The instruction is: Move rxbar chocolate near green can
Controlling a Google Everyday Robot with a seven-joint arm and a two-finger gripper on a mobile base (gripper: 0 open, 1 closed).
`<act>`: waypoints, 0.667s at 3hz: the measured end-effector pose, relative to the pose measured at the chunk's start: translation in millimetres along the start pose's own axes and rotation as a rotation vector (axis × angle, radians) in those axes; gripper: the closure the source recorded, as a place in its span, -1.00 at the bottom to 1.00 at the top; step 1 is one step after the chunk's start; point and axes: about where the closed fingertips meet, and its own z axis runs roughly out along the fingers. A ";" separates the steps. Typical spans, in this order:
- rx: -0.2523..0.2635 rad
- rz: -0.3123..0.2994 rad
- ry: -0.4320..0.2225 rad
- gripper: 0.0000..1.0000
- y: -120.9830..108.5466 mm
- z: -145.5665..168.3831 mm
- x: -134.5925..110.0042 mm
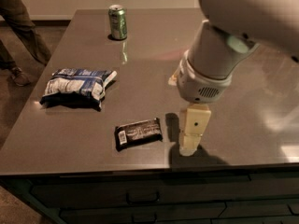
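The rxbar chocolate (138, 133) lies flat near the front edge of the dark table (149, 64), a dark wrapper with a white patch at its left end. The green can (117, 22) stands upright at the far back of the table. My gripper (190, 143) hangs from the large white arm, pointing down just right of the bar, its tip close to the table surface and a small gap away from the bar's right end.
A puffy blue-and-white chip bag (76, 87) lies at the left, between the bar and the can. A person's legs (18, 29) stand off the table's far left corner. Drawers (140, 197) run below the front edge.
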 end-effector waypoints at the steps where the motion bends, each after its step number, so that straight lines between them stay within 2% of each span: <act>1: -0.031 -0.033 -0.003 -1.00 5.7 21.2 -15.6; 2: -0.059 -0.050 -0.009 -1.00 5.4 37.2 -28.1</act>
